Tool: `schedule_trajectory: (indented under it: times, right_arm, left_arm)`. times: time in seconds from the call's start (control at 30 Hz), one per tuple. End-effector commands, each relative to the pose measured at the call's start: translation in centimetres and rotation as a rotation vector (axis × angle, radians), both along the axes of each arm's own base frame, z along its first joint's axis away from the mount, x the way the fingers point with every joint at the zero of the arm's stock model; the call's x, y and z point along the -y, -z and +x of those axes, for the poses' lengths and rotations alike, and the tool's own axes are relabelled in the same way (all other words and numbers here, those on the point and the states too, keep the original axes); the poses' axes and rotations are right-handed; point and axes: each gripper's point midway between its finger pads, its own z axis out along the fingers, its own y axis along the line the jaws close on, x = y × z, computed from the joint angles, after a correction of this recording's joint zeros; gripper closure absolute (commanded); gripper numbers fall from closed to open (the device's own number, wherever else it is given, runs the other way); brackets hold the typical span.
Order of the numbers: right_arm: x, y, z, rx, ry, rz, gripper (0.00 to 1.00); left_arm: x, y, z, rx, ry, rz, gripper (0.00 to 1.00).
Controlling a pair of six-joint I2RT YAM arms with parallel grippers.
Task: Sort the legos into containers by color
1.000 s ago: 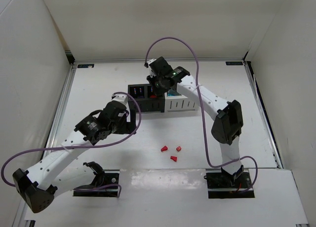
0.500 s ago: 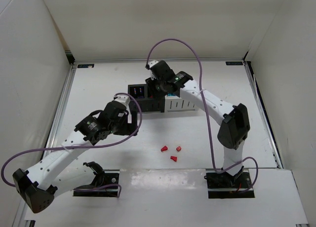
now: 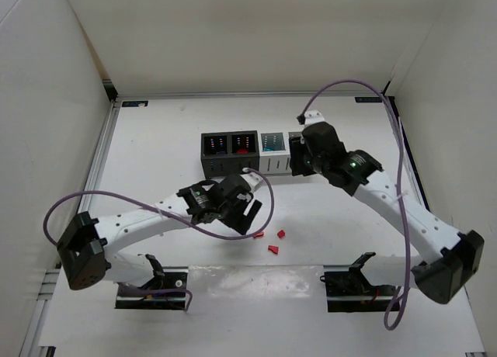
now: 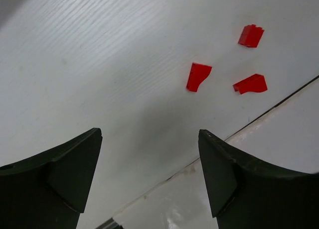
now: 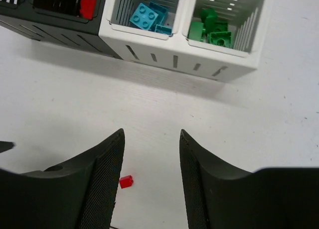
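top external: containers (image 3: 230,166) stand in a row; three loose red legos (image 3: 273,249) lie on the table (image 3: 155,194) on the near side of the containers, well apart from them. left gripper (image 4: 149,159) hangs near those reds, jaws spread, nothing between. right gripper (image 5: 149,171) is also spread and empty, just in front of the white containers (teal bricks (image 5: 147,17) in one, green bricks (image 5: 212,32) in the end one, red brick (image 5: 88,4) in the black neighbour).
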Motion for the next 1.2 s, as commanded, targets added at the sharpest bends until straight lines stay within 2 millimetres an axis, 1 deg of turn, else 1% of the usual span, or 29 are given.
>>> schedule_trajectory:
  times: [0.0,0.03,0.07,0.13,0.17,0.2,0.23,0.27,0.3,0.33,0.4,0.43,0.47,0.5,0.53,0.57,0.6,0.63,0.67,0.7,0.73,0.77,0.83,0.87,0.9,0.97,1.0,1.07,1.17]
  right_arm:
    - [1.8,-0.4,-0.9,0.017,0.064,0.015,0.48]
    - [2.3,-0.9,-1.1,0.024,0.078,0.025,0.48]
    - [2.8,-0.8,-1.6,0.014,0.086,0.018,0.48]
    - [3.6,-0.4,-2.4,-0.014,0.103,0.009,0.48]
    - [3.8,-0.3,-2.6,-0.023,0.103,0.003,0.48]
    - [3.9,-0.5,-2.9,-0.024,0.106,0.010,0.48]
    - [4.4,-0.1,-3.4,-0.044,0.110,-0.009,0.48]
    - [4.5,-0.2,-3.6,-0.045,0.110,-0.008,0.48]
    - [4.5,-0.1,-3.7,-0.050,0.107,-0.008,0.48]
    - [4.8,-0.1,-3.9,-0.055,0.109,-0.017,0.48]
    - [5.0,-0.1,-3.9,-0.064,0.116,-0.016,0.48]
    - [5.0,-0.2,-3.9,-0.062,0.117,-0.013,0.48]
    - [5.0,-0.1,-3.9,-0.067,0.114,-0.011,0.48]
    - [5.2,-0.2,-3.8,-0.064,0.121,-0.010,0.48]
    - [5.4,-0.2,-3.7,-0.065,0.125,-0.008,0.48]
    - [5.3,-0.1,-3.7,-0.067,0.125,-0.007,0.48]
    - [5.4,0.1,-3.7,-0.069,0.127,-0.009,0.48]
    - [5.4,-0.1,-3.7,-0.067,0.132,0.003,0.48]
    - [5.5,0.1,-3.7,-0.072,0.134,0.001,0.48]
    - [5.5,0.2,-3.8,-0.072,0.135,0.006,0.48]
    - [5.4,0.1,-3.9,-0.069,0.131,0.011,0.48]
    - [5.5,0.2,-4.0,-0.073,0.131,0.012,0.48]
    - [5.8,0.4,-4.1,-0.078,0.140,0.012,0.48]
    - [6.0,0.3,-4.2,-0.079,0.142,0.013,0.48]
    - [6.0,0.5,-4.2,-0.084,0.145,0.012,0.48]
    - [6.3,0.5,-4.3,-0.083,0.152,0.017,0.48]
    - [6.4,0.7,-4.3,-0.091,0.157,0.015,0.48]
    - [6.7,0.6,-4.3,-0.084,0.165,0.023,0.48]
    - [6.9,0.5,-4.4,-0.077,0.172,0.030,0.48]
  left_arm:
    - [3.8,-0.5,0.8,0.063,0.146,-0.110,0.14]
    - [3.9,1.0,0.8,0.056,0.193,-0.078,0.14]
    - [5.1,0.9,0.6,0.052,0.232,-0.118,0.14]
    - [5.7,2.7,0.3,0.022,0.274,-0.102,0.14]
    - [5.9,2.9,0.4,0.023,0.278,-0.106,0.14]
    - [6.1,3.7,0.2,0.013,0.292,-0.089,0.14]
    - [6.5,4.3,0.0,0.014,0.308,-0.081,0.14]
    - [6.6,4.8,-0.1,0.015,0.328,-0.064,0.15]
    - [7.1,4.9,-0.4,0.027,0.351,-0.064,0.17]
    - [7.1,5.7,-0.6,0.019,0.358,-0.041,0.19]
    - [7.1,6.2,-0.8,0.016,0.368,-0.014,0.20]
    - [7.3,6.1,-0.8,0.015,0.371,-0.013,0.22]
    - [7.2,6.7,-0.8,0.005,0.371,0.004,0.25]
    - [7.3,6.8,-1.3,0.001,0.386,0.010,0.25]
    - [7.2,7.0,-1.2,0.004,0.381,0.023,0.25]
    - [7.2,7.5,-1.2,0.000,0.385,0.036,0.28]
    - [7.2,7.9,-1.6,-0.009,0.395,0.046,0.29]
    - [7.0,7.8,-0.9,0.020,0.374,0.067,0.31]
    - [7.0,8.1,-1.1,0.015,0.374,0.076,0.32]
    - [6.9,8.8,-1.1,0.006,0.375,0.095,0.36]
    - [7.0,8.8,-1.0,0.009,0.369,0.099,0.36]
    - [7.1,9.3,-1.0,0.001,0.371,0.108,0.39]
    - [7.5,9.4,-0.9,0.006,0.371,0.106,0.42]
    - [7.7,9.7,-1.1,0.001,0.379,0.112,0.42]
    - [7.9,9.6,-1.0,0.011,0.388,0.120,0.46]
    - [8.0,9.7,-1.1,0.021,0.394,0.138,0.50]
    - [8.2,9.5,-0.9,0.025,0.395,0.144,0.51]
    - [7.7,9.6,-1.1,0.024,0.394,0.171,0.54]
    - [7.2,9.1,-0.9,0.036,0.384,0.186,0.59]
